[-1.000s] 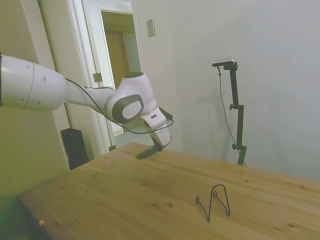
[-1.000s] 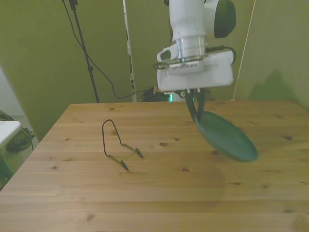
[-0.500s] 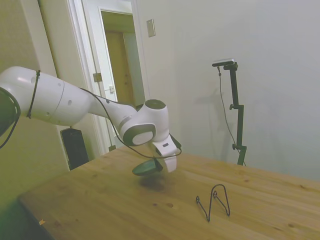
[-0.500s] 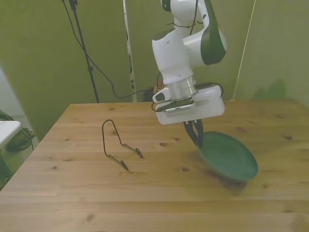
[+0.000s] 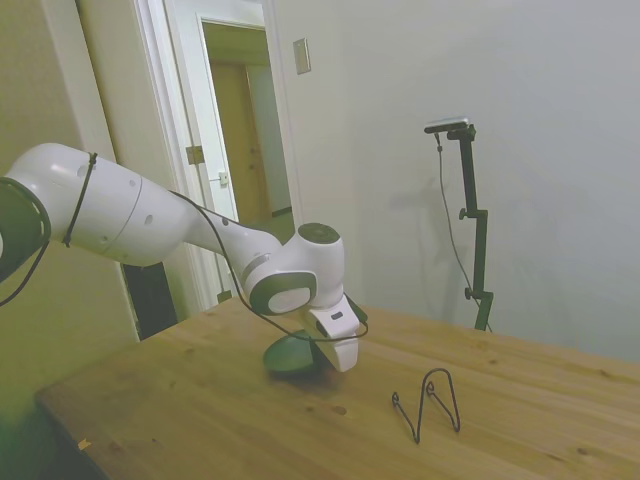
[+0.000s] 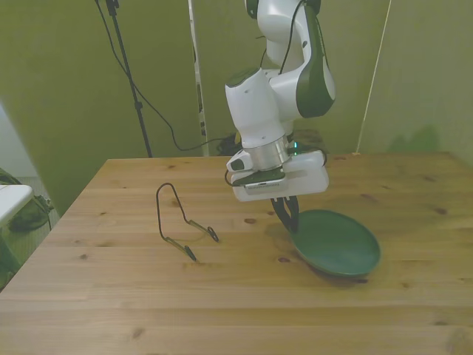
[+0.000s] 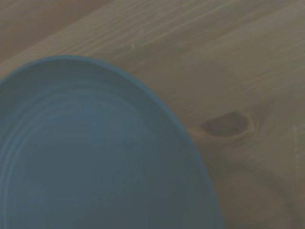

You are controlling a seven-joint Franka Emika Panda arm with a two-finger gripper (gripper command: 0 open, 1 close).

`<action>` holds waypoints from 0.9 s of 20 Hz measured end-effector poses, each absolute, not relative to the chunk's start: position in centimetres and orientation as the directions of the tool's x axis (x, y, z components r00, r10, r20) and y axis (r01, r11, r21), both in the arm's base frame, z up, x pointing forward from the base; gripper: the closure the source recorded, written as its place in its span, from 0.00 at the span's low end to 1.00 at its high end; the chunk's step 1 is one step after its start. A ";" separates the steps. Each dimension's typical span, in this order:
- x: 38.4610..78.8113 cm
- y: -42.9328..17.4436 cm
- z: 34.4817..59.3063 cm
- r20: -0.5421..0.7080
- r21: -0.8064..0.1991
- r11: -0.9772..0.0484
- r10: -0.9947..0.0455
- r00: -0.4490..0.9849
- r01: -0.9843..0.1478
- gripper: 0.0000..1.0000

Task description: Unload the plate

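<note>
Lowered since the earlier frames: the small round dark green plate (image 6: 336,251) with its shallow raised rim, formerly held tilted in the air, is now nearly level and down at the wooden table (image 6: 111,296), right of centre in the front view. Whether its underside rests fully on the wood cannot be told; a thin shadow shows under its near edge. Being round, it has no long axis; its hollow faces up, the edge nearer the gripper perhaps a touch higher. In the side view the plate (image 5: 290,355) sits low at frame centre, partly hidden by the wrist. The wrist view shows the plate's (image 7: 90,157) ringed inner face filling the lower left of that picture, blurred, with table (image 7: 248,62) grain and a dark knot beyond the rim.

Gripper (image 6: 287,212): dark fingers pinched together on the plate's rim at the edge toward the front view's left.

Arm: white, jointed; the wrist has come down close over the table, gripper pointing downward, forearm rising behind it toward the top of the front view.

Thin black wire stand (image 6: 181,220): upright on the table, well apart from the plate, left of centre in the front view; in the side view the stand (image 5: 428,402) is at lower right.
</note>
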State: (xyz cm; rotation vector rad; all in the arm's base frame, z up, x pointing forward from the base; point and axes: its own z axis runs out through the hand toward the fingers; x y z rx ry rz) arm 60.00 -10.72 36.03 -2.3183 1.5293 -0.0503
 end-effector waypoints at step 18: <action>55.6 -8.5 50.1 -0.121 -0.360 -0.399 -0.876 0.466 -0.843 0.00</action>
